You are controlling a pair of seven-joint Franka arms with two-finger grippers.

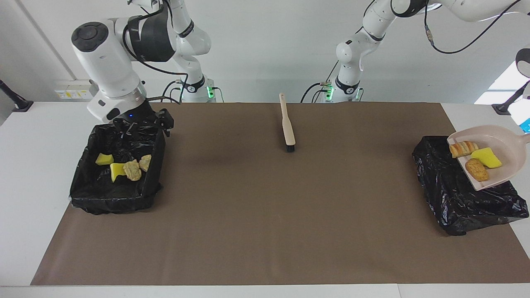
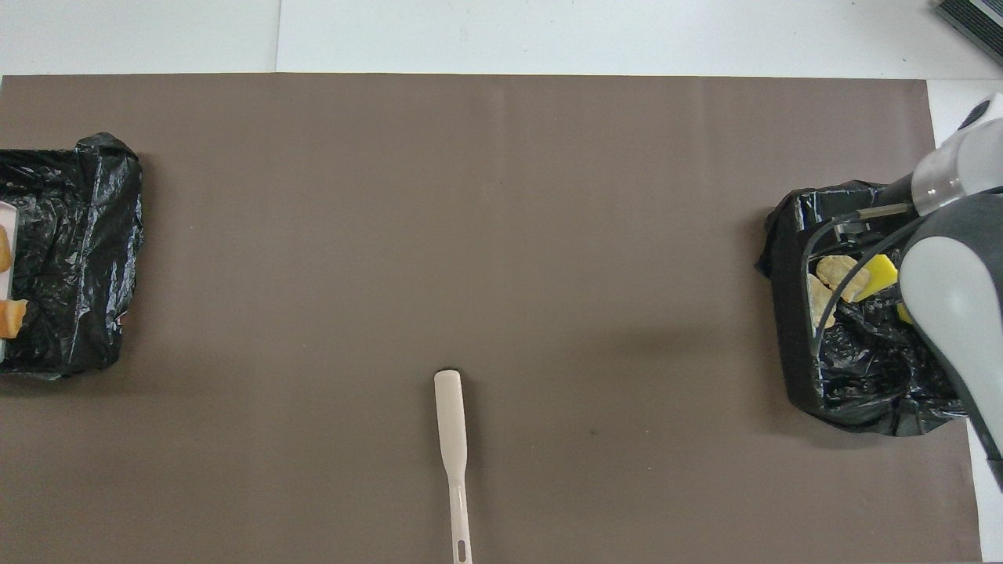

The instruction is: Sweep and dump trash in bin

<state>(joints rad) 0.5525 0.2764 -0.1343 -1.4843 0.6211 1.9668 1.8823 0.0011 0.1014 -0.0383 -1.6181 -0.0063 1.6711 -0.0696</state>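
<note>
At right arm's end: right gripper (image 1: 165, 121) hanging wide open, empty, over bin (image 1: 116, 205).
At left arm's end: dustpan (image 1: 501, 140) tilting over second bin (image 1: 447, 198); left gripper unseen, closed.

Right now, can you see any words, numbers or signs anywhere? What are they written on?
No words or numbers can be read.
Right arm: faint lettering on its black band, too small to read.
Wall socket plate: yellowish stickers, too blurred to read.
Brush, dustpan, both bin bags and brown mat: no writing shows.
</note>
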